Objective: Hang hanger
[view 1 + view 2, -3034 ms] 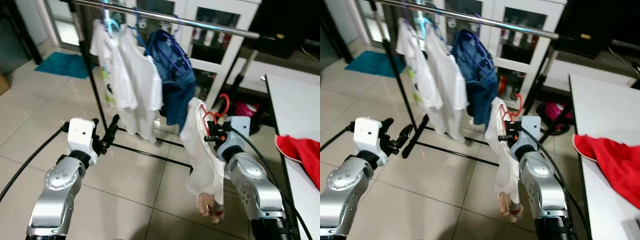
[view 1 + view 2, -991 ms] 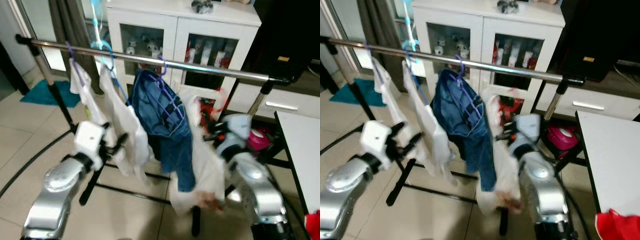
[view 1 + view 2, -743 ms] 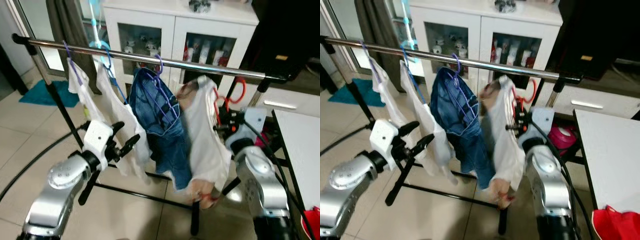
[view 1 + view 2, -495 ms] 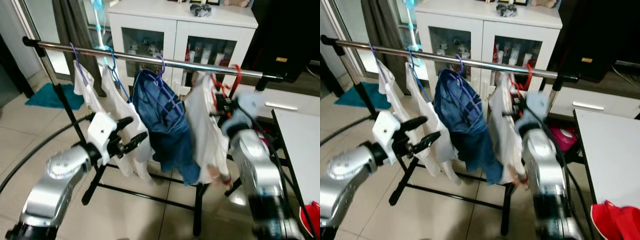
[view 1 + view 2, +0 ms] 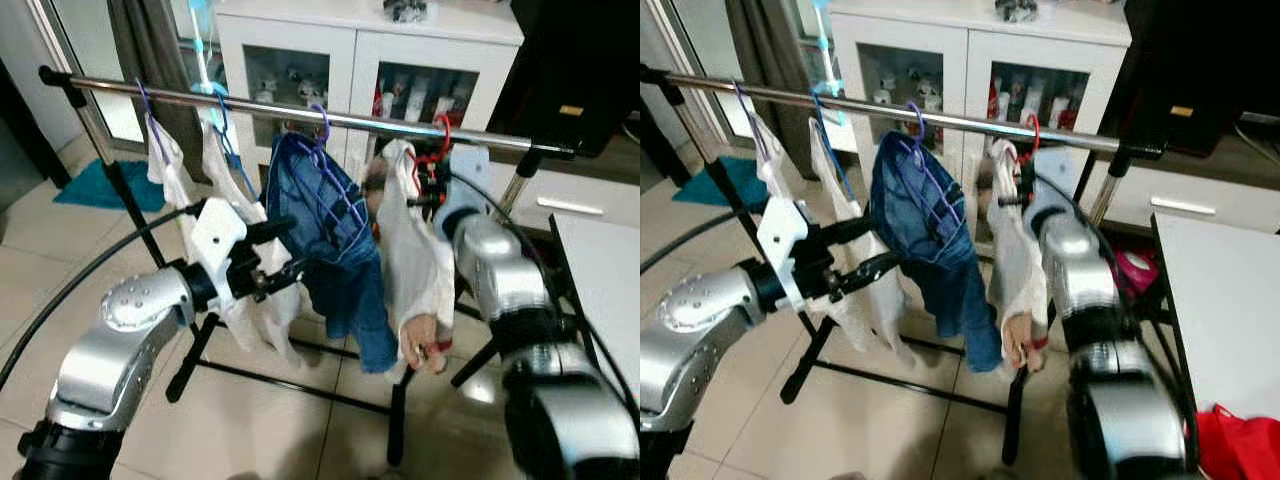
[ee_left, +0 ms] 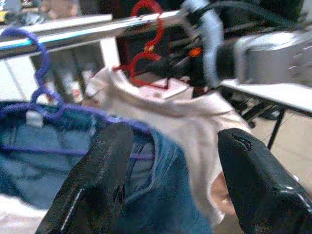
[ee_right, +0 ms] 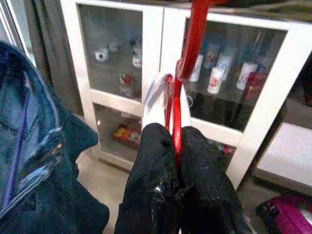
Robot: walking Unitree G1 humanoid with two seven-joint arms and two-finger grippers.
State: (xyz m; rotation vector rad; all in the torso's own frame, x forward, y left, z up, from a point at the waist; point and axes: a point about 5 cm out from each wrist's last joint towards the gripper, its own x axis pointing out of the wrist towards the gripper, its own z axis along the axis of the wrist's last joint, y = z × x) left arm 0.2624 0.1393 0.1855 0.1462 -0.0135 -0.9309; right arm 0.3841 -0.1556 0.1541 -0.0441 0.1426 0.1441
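Tile floor [image 5: 60, 250] under a steel clothes rail [image 5: 250, 105]; glass-door cabinet [image 5: 370, 70] of bottles behind. Right tool [image 7: 178, 146] clamped on red hanger [image 7: 187, 53]; left tool [image 6: 170, 161] apart.

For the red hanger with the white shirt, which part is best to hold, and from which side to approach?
Grip the red hanger by its near arm, just below the neck, as the right gripper does. Come from the robot's side of the rail: the white shirt leaves part of the arms bare there.

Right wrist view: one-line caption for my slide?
Right gripper shut on the red hanger, in front of a white cabinet.
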